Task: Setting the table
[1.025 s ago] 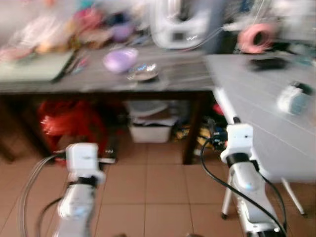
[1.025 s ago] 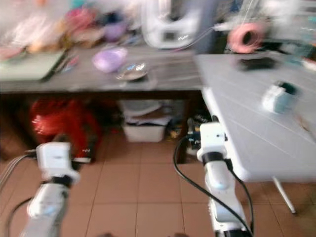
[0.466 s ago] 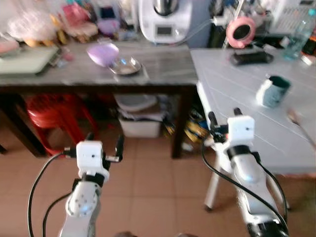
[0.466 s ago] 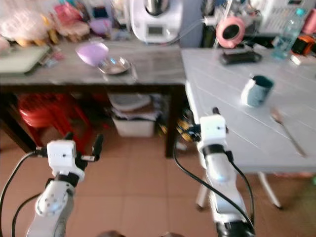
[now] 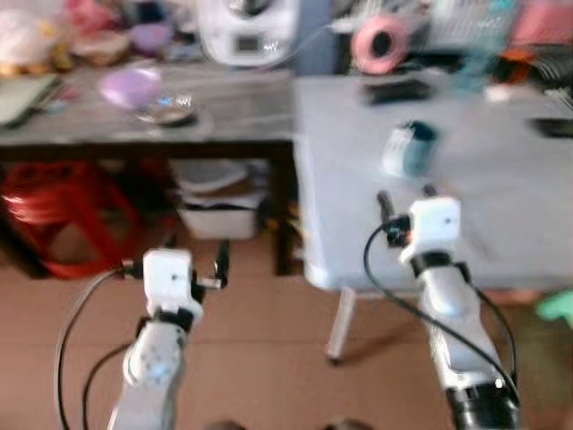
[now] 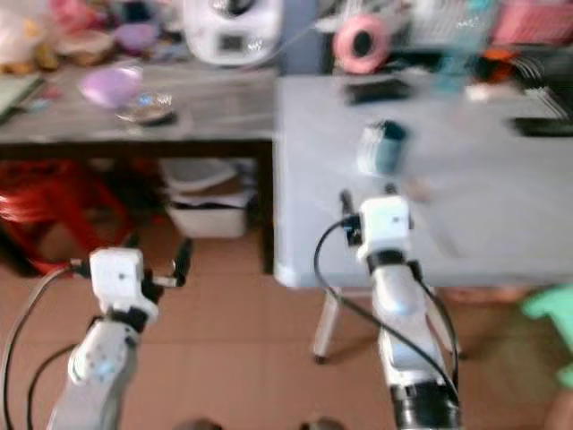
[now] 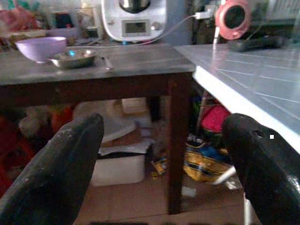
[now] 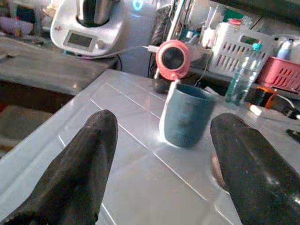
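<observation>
The cup (image 8: pixel 186 115) stands on the white table (image 5: pixel 501 188), back from its near edge. My right gripper (image 8: pixel 161 173), fingers spread and empty, lines up on it; left gripper (image 7: pixel 164 150) released too. Next, I judge: keep turning right, past it.

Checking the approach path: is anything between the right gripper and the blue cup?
Nothing: bare white table separates the right gripper from the blue cup, per the right wrist view.

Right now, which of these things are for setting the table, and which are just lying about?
For the job: blue cup, white table, purple bowl, metal dish.

Lying about: kitchen machine, pink round device, water bottle, red stool.
</observation>
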Controlling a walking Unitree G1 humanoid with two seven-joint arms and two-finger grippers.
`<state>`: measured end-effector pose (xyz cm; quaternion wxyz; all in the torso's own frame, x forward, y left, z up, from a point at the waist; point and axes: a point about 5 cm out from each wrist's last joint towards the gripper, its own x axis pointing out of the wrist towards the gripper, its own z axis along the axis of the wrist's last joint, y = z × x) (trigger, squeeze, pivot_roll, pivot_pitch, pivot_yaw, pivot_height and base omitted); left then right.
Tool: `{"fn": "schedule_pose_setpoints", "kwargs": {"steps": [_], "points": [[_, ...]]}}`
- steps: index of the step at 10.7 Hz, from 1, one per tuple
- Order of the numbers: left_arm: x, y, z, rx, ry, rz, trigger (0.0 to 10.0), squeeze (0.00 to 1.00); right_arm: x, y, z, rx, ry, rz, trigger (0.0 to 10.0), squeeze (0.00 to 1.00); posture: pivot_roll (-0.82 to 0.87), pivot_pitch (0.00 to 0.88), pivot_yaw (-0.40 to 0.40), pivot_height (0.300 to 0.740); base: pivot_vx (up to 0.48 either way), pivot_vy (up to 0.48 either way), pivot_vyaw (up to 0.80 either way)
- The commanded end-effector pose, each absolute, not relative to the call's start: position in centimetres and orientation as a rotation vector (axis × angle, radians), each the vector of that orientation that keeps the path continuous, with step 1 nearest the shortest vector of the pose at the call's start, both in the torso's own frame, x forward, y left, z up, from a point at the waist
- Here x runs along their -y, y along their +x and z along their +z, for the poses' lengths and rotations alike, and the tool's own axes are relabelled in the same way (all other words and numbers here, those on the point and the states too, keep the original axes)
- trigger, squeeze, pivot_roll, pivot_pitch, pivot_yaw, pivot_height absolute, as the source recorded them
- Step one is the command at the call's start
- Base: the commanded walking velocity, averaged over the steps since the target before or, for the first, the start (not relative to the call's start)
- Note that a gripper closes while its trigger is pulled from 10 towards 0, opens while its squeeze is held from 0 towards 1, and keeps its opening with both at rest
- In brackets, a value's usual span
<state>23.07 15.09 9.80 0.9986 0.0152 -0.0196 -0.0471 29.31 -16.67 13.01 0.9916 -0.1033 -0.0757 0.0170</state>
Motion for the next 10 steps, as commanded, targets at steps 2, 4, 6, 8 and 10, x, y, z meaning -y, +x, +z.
{"fn": "schedule_pose_setpoints", "kwargs": {"steps": [2,4,6,8,10], "points": [[-15.59,23.01,9.72,0.030,0.046,-0.076,10.0,0.00,15.71,29.78,13.49,0.176,-0.191,0.057,10.0,0.00,0.04,0.051,0.035,0.740,0.000,-0.463,0.00],[-15.72,22.99,9.52,0.016,0.068,-0.074,10.0,0.00,15.74,29.93,13.61,0.183,-0.173,0.054,10.0,1.00,0.04,0.055,0.036,0.740,0.139,-0.424,0.00],[-15.70,22.99,9.47,0.011,0.084,-0.080,10.0,0.00,15.65,30.11,13.73,0.185,-0.175,0.049,10.0,1.00,0.04,0.057,0.038,0.740,0.407,-0.247,0.00],[-15.60,23.00,9.38,0.000,0.080,-0.085,10.0,0.00,15.40,30.33,13.90,0.191,-0.178,0.056,10.0,0.00,0.04,0.064,0.038,0.740,0.463,0.000,0.00],[-15.64,22.95,9.32,-0.002,0.090,-0.082,10.0,0.00,15.07,30.45,14.04,0.197,-0.182,0.068,10.0,0.00,0.04,0.068,0.036,0.740,0.480,0.000,0.00]]}}
